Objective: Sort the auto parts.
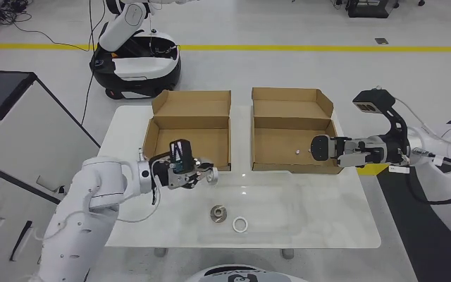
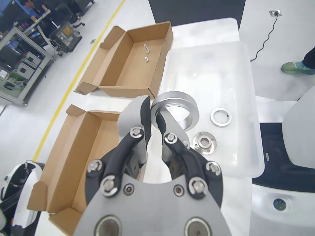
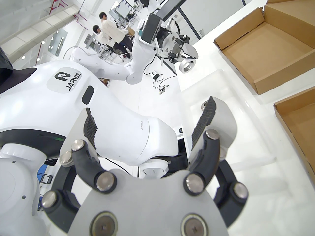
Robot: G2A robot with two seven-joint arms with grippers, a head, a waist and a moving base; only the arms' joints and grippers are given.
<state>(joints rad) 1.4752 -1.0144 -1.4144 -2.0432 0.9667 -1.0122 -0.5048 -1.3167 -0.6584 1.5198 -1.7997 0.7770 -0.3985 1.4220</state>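
The thick metal ring [image 2: 173,102] is off the counter, pinched through its wall by the left gripper [image 2: 153,115]: one finger sits inside the bore and the other is pressed against the outside. In the top view it hangs just off the front right corner of the left box [image 1: 187,137], above the clear tray [image 1: 303,204].

The step in hand looks like the carry: the ring is picked up but not yet put down. The next move calls for choosing a box. The right box [image 1: 292,141] holds a bolt [image 2: 146,47] and a small nut [image 2: 147,59], so the bare left box is probably meant for the rings. That means bringing the ring over the box's low front wall and spreading the fingers only once it is low inside.

A thin ring [image 2: 220,116] and a flanged hub [image 2: 204,143] lie in the tray, near each other but apart, waiting to be sorted.

The right gripper [image 3: 150,121] is spread wide and holds nothing. It hangs still, high up by the right end of the right box.

The counter [image 1: 130,141] is white and glossy, with both boxes side by side at its far half. Beyond it a yellow line [image 1: 282,47] crosses the pale floor, where a second robot [image 1: 137,60] stands.
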